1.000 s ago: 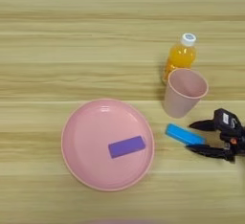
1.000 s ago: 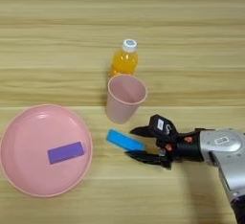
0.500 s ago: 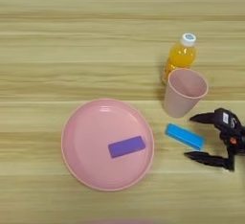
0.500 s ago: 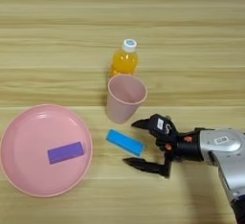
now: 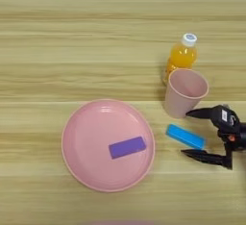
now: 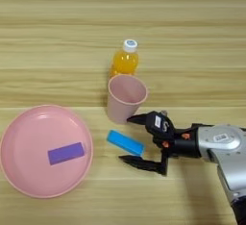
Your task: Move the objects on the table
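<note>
Two black fingers of the tool [image 5: 190, 135] stand spread wide in the left eye view, near the tabletop's [image 5: 57, 51] right edge, with the blue block [image 5: 185, 137] lying flat partly within the gap. In the right eye view, the cup [image 6: 125, 98] stands upright before the bottle [image 6: 125, 58]; the purple block [image 6: 66, 153] lies on the plate [image 6: 29, 123].
</note>
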Controlling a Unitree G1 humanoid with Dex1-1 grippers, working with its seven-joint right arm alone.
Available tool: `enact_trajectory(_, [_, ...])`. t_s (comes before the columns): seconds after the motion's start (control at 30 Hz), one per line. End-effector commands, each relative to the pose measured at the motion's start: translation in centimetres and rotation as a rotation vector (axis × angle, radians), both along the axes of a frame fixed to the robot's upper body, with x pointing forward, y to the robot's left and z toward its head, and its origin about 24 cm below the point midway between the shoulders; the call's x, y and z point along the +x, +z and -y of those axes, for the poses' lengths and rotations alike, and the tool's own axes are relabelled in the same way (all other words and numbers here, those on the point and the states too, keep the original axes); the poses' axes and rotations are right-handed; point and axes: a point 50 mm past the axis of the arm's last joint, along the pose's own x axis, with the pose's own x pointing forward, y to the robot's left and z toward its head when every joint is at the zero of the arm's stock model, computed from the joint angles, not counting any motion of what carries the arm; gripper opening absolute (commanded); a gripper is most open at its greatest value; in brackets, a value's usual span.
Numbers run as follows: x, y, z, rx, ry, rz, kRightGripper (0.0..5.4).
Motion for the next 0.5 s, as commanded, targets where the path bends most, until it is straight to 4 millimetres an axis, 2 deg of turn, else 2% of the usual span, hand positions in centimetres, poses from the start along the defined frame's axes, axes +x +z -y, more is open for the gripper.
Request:
enact_trajectory(0.03, [0.9,2.4,0.3,-0.025,-0.007,0.107,5.39])
enact_trajectory(0.5, [-0.2,3.6,-1.2,-0.005,0.069,0.143,5.39])
